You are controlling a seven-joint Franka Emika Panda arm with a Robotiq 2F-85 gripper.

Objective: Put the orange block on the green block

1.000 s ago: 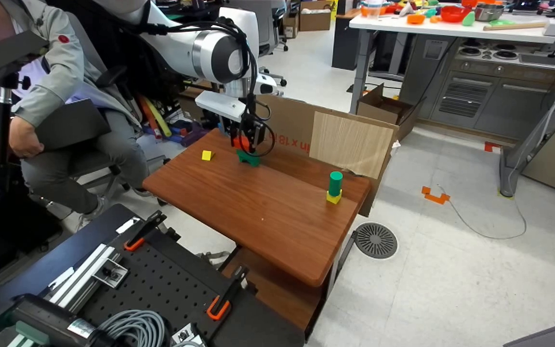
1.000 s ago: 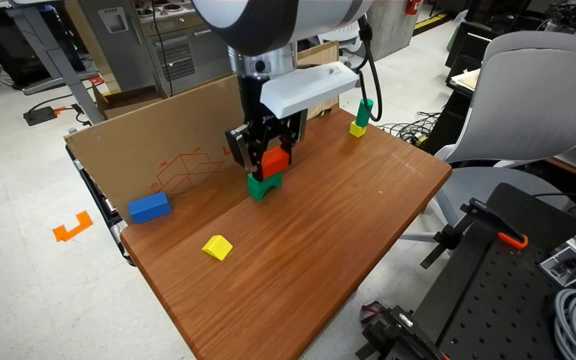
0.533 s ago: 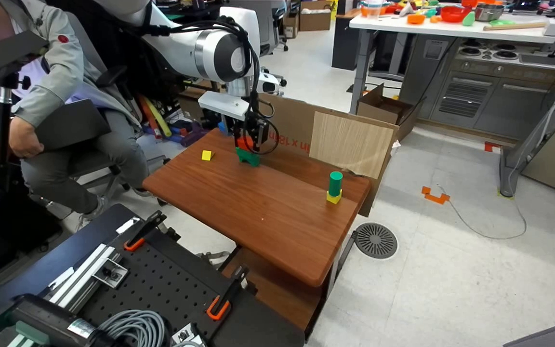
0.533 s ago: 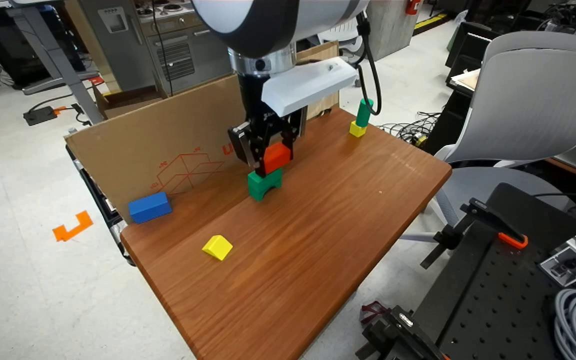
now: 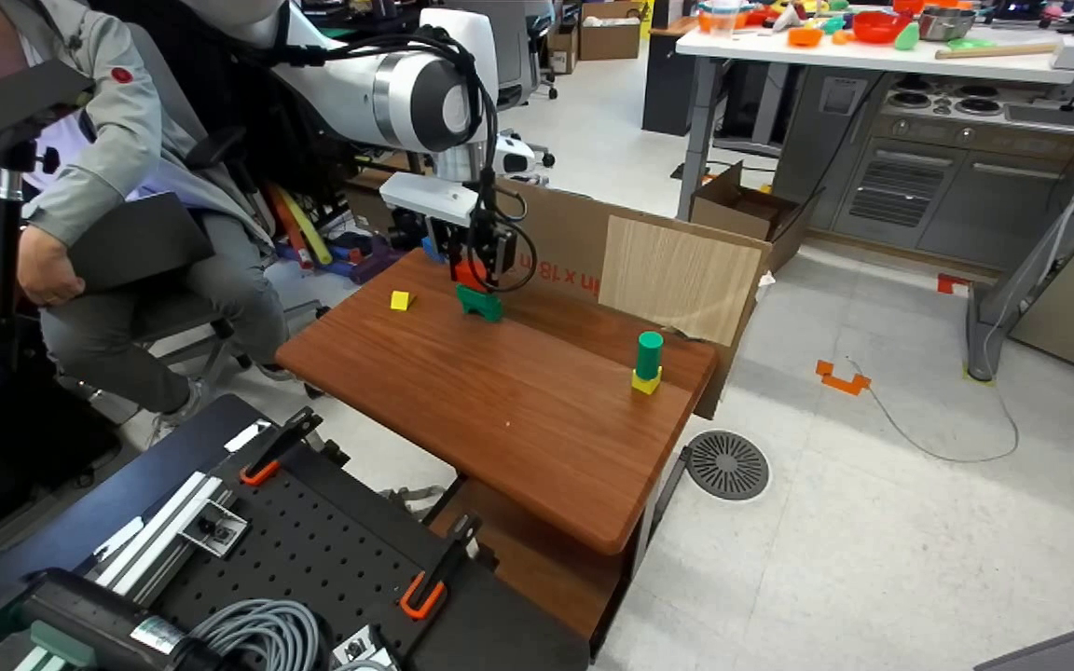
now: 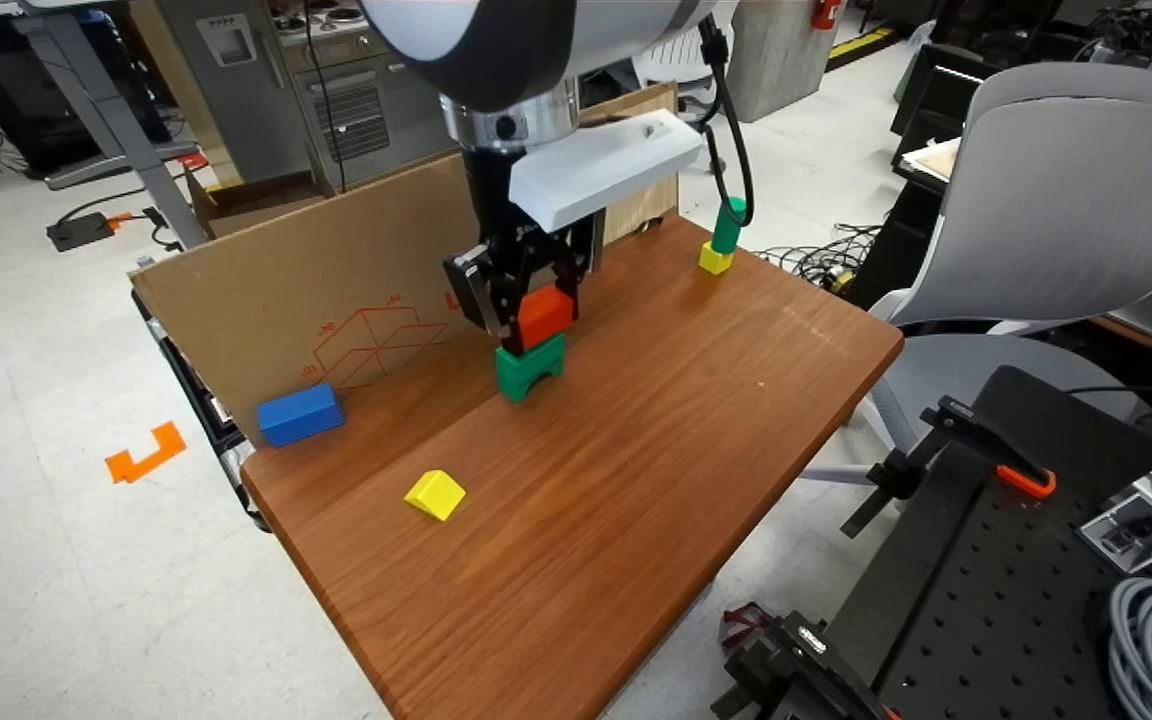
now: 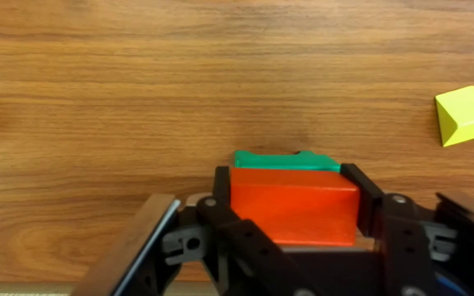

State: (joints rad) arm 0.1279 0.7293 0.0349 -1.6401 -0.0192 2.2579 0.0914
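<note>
My gripper [image 6: 543,323] is shut on the orange block [image 6: 547,314], one finger on each end of it, in both exterior views. In the wrist view the orange block [image 7: 294,209] fills the space between the fingers. The green block [image 6: 528,372], low and with an arch cut in its underside, stands on the table right below the orange block. In the wrist view only a strip of the green block [image 7: 282,161] shows past the orange block. The orange block is at or just above the green block's top; I cannot tell whether they touch.
A yellow block [image 6: 434,495] and a blue block [image 6: 299,414] lie on the wooden table [image 6: 616,480]. A green cylinder [image 6: 726,229] stands on a yellow cube [image 6: 715,259] near the far end. A cardboard sheet [image 6: 386,270] stands along the table's edge behind the gripper.
The gripper, with the orange block in it, has risen slightly and then shifted a little to the left in both exterior views. The green block has not moved.
</note>
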